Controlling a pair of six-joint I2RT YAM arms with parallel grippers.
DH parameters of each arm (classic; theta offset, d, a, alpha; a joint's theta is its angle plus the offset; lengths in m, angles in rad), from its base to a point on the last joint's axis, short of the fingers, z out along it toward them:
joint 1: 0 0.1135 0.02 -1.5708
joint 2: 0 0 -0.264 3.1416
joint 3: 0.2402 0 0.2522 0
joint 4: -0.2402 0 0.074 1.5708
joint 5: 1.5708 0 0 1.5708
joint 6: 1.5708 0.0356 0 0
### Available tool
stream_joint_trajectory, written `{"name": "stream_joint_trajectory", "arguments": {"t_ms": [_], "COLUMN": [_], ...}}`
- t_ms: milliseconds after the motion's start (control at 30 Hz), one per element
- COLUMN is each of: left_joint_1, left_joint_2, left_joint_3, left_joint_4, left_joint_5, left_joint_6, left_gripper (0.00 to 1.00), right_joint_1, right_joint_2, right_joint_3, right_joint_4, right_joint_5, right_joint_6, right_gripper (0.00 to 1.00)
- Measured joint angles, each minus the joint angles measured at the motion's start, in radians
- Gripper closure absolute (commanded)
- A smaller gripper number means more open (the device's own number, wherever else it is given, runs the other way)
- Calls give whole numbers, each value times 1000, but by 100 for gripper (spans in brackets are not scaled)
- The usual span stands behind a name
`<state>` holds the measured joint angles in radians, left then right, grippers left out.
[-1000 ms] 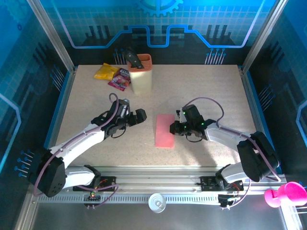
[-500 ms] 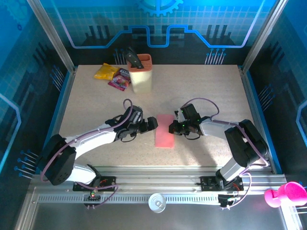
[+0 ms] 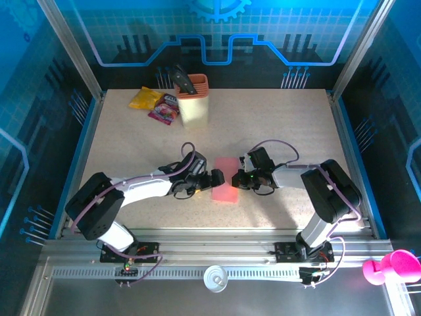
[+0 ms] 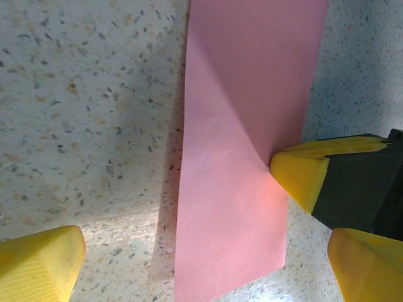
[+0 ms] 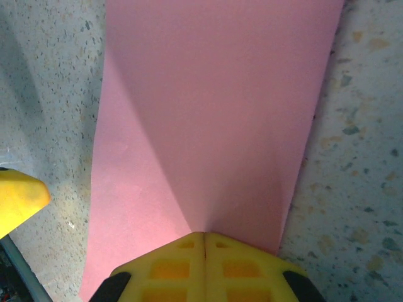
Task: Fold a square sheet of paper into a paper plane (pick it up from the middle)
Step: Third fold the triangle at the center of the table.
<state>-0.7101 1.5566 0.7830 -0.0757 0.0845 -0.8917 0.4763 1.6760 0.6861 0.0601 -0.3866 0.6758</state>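
Observation:
The square sheet of paper [image 3: 225,180] lies on the speckled table as a pink-red folded strip [image 4: 242,157] [image 5: 214,113]. My left gripper [image 3: 216,178] [image 4: 201,255] is open at the strip's left side, one yellow finger [image 4: 41,264] left of the near end and the other [image 4: 368,267] right of it. My right gripper [image 3: 238,178] [image 5: 204,242] is shut, and its joined yellow tips [image 4: 301,174] rest on the strip's right edge at mid-length. A slanted line runs across the paper from those tips. No paper shows between its fingers.
At the table's back left stand a beige holder [image 3: 193,102] with a black tool, a yellow packet [image 3: 145,99] and a purple-pink packet [image 3: 164,112]. Metal frame rails [image 3: 217,237] border the table. A pink object [image 3: 389,267] sits outside at the bottom right.
My left arm has reached right until its open gripper is at the paper's left edge. The right gripper stays shut at the right edge, its arm drawn in. The paper has not moved.

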Motion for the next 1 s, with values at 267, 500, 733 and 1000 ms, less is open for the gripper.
{"name": "stream_joint_trajectory", "arguments": {"t_ms": [267,500,733,1000], "left_joint_1": [-11,-19,-21,-21], "left_joint_2": [61,84,93,122], "left_joint_3": [2,23,30,43], "left_joint_4": [59,106,156,161], "left_joint_5": [28,45,53,51], "left_joint_6": [-1,-1,-1,-1], "left_gripper": [1,3,3,3], "right_joint_1": [-13,-21,-26,-31], "right_joint_2": [0,0,3,4], "right_joint_3": [-6,-9,-15,-20], "right_joint_4": [9,11,23,32], "right_joint_5": [-15,-19,-30,-40], "right_joint_6": [-2,-5,-8,-8], "right_gripper": [100,100,100,100]}}
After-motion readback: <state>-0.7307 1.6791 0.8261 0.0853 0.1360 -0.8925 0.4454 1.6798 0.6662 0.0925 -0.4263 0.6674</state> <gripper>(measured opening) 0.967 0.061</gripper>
